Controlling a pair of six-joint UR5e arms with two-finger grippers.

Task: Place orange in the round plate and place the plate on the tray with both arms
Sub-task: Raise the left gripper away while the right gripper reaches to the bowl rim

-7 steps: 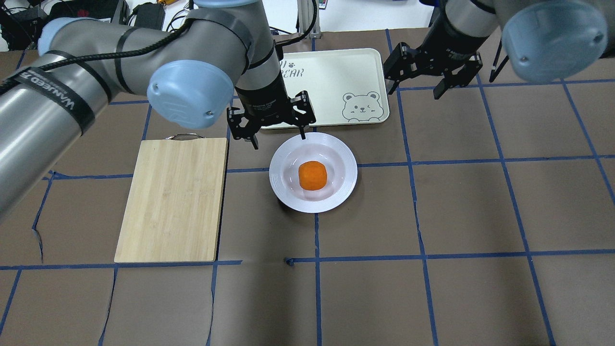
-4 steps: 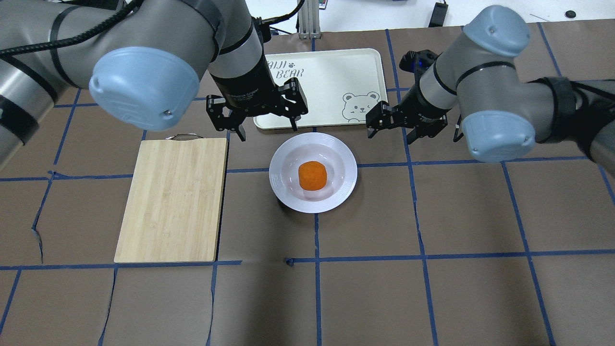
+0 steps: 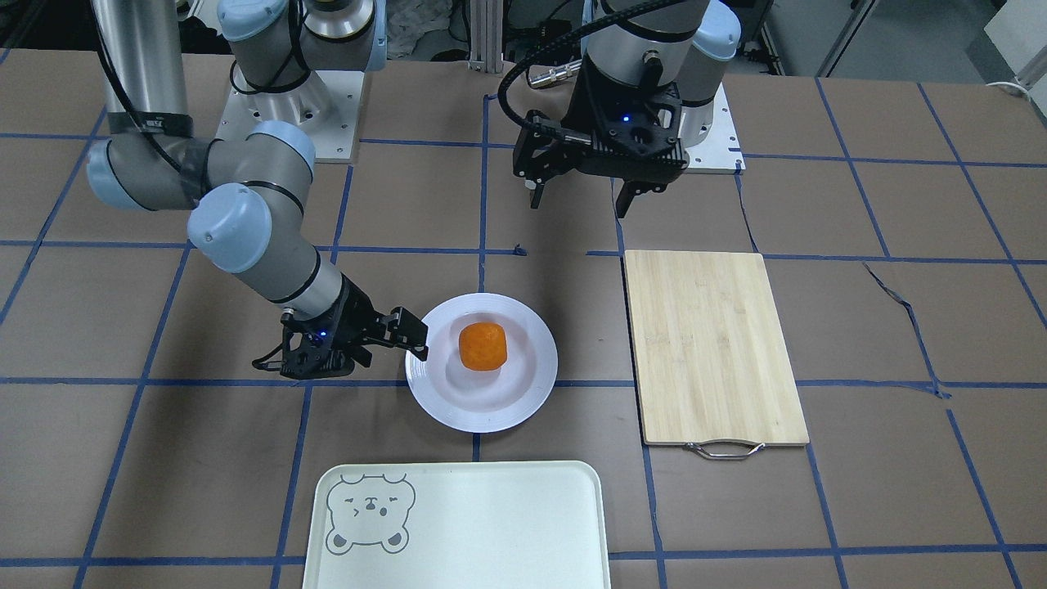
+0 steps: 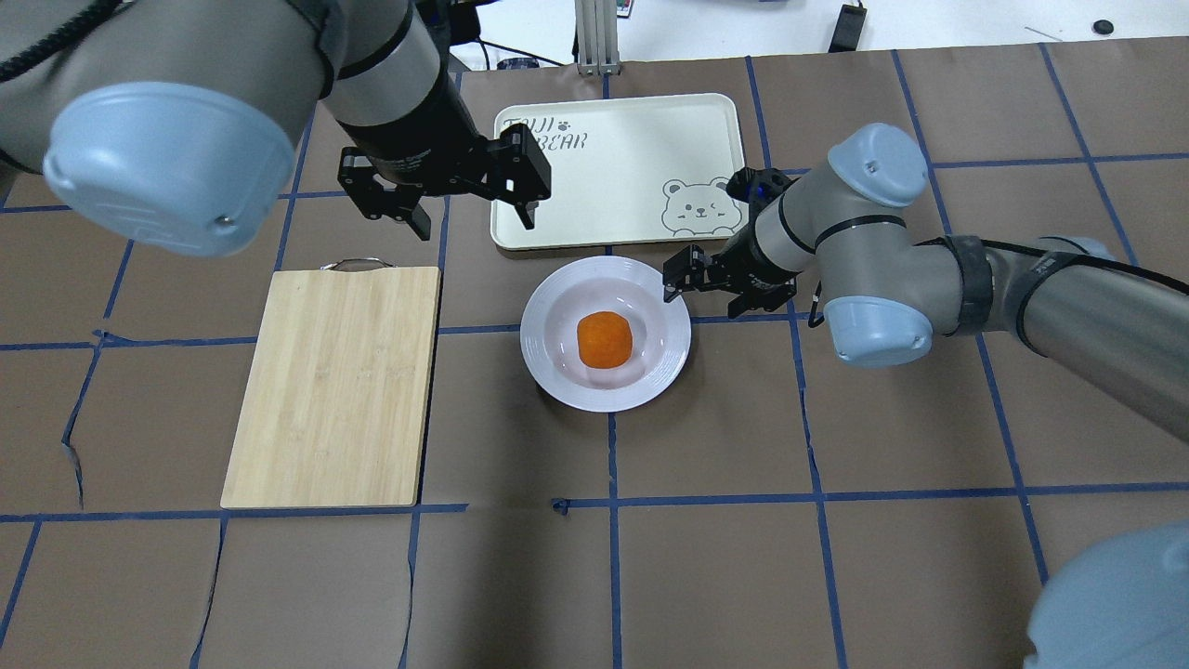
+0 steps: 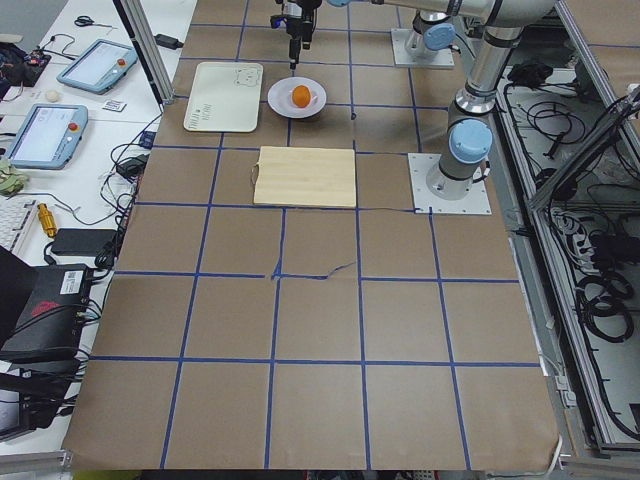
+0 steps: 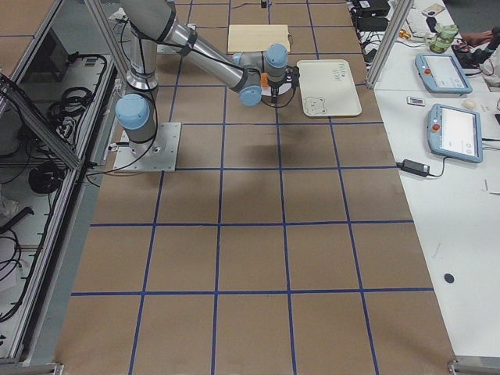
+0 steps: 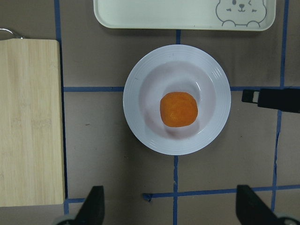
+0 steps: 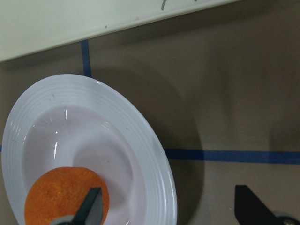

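Note:
The orange lies in the sunken centre of the white round plate, which rests on the table just in front of the cream tray. My right gripper is low at the plate's right edge and open. In the right wrist view the plate's rim passes between its fingers, with the orange by one finger. My left gripper hangs open and empty, high over the table left of the tray. The left wrist view looks straight down on the orange and plate.
A wooden cutting board with a metal handle lies left of the plate. The tray holds nothing and has a bear face in one corner. Brown paper with blue tape lines covers the table.
The right arm swung down from the back right until its open gripper reached the plate's right rim. The left gripper rose and drew back to the left, away from the plate. Orange and plate stayed put.

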